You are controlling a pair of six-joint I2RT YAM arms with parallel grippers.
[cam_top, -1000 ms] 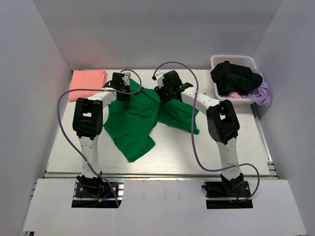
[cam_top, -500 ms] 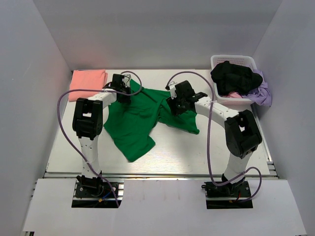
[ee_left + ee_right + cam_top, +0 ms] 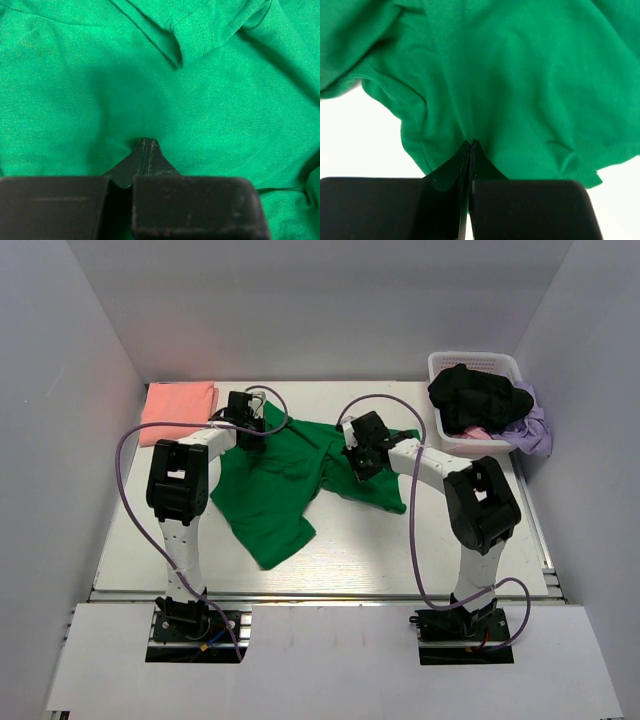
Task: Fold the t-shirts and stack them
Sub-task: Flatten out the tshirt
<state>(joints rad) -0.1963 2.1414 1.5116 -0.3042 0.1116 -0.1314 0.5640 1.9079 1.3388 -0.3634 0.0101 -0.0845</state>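
- While both arms reach out over the white table [image 3: 420, 540], the green t-shirt [image 3: 275, 480] lies crumpled across its middle, one long lobe trailing toward the near edge and a smaller part spread out to the right.
- The left gripper [image 3: 248, 435] sits on the shirt's far left part. In the left wrist view its fingertips [image 3: 146, 145] are pressed together, and the green cloth lies smooth around them, so it presses on the shirt.
- A stitched hem [image 3: 192, 32] folds over just beyond the left gripper's tips.
- The right gripper [image 3: 358, 465] is down on the right part of the shirt, well apart from the left one. In the right wrist view its fingertips [image 3: 471, 146] are closed against each other with creases of green cloth running into them, so it is clamped on the fabric.
- Bare table shows on both sides of the right gripper's hold, beside the shirt's edge.
- The pink t-shirt [image 3: 178, 405] lies folded flat in the far left corner of the table, near the left gripper but apart from the green one.
- A white basket [image 3: 480, 362] stands at the far right corner, holding a black garment [image 3: 478, 395]; a lavender cloth [image 3: 535, 430] hangs over its right side.
- Purple cables [image 3: 130, 480] loop along each arm.
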